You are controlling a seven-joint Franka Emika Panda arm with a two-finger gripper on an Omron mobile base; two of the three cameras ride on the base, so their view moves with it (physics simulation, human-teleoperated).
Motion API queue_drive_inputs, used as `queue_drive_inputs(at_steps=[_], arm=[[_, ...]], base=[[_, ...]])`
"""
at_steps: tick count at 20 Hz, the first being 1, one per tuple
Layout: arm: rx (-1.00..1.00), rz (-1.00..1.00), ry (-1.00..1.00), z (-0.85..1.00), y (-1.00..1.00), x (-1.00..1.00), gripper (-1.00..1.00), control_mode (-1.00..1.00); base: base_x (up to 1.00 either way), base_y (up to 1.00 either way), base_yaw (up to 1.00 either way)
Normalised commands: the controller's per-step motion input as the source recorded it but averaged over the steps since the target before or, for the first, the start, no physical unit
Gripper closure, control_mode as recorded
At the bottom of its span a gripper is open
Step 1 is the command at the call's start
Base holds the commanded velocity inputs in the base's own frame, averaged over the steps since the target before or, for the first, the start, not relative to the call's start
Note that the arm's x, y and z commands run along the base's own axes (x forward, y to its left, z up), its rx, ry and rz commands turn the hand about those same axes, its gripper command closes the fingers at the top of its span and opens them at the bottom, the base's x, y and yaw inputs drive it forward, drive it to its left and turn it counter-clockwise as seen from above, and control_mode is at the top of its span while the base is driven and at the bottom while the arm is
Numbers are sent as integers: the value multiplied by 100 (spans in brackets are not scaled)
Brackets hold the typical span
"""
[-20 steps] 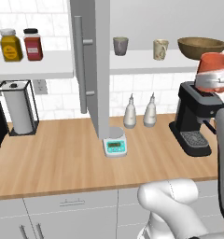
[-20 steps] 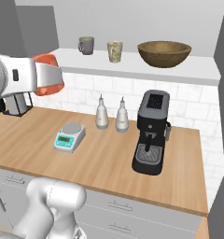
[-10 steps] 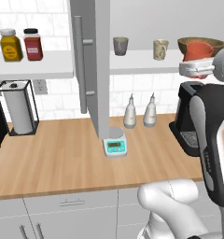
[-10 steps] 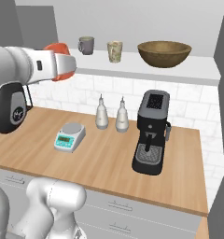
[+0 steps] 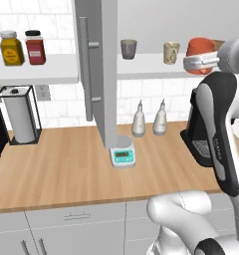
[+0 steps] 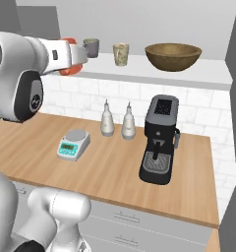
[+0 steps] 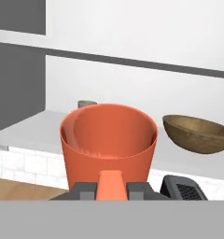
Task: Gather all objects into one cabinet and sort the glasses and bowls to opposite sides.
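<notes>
Here the gripper (image 7: 112, 186) is clamped on the orange-red cup (image 7: 108, 142), its jaws drawn in on the cup's handle, so the cup stands just beyond the fingers with its open mouth up and its long axis upright. In the left base view the cup (image 5: 200, 49) hangs at shelf height, in front of the white shelf board (image 5: 146, 65) of the grey wall cabinet.

From left to right in that view: a yellow jar (image 5: 11, 48) and a red jar (image 5: 35, 47) on a separate shelf, a paper towel holder (image 5: 21, 114) on the wooden counter (image 5: 57, 169), the tall cabinet door (image 5: 98, 69) swung open with its long bar handle (image 5: 84, 67), then the dark grey cup (image 5: 128, 49) and the cream cup (image 5: 171, 52) upright on the shelf board, well apart.

Below them stand a small kitchen scale (image 5: 123, 157) and two white bottles (image 5: 138, 120). In the right base view the coffee machine (image 6: 159, 139) stands on the counter and the wooden bowl (image 6: 173, 55) sits upright on the shelf, to the right of the cups.
</notes>
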Motion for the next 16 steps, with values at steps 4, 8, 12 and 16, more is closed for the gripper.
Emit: queue_drive_inputs(at_steps=[4,8,12,16], arm=[[-3,8,0,-8,0,29,100,-100],[-6,5,0,-17,0,26,100,-100],[-8,0,0,-22,4,22,100,-100],[-2,0,0,-3,16,27,100,-100]], base=[[0,0,0],[0,0,0],[0,0,0],[0,0,0]])
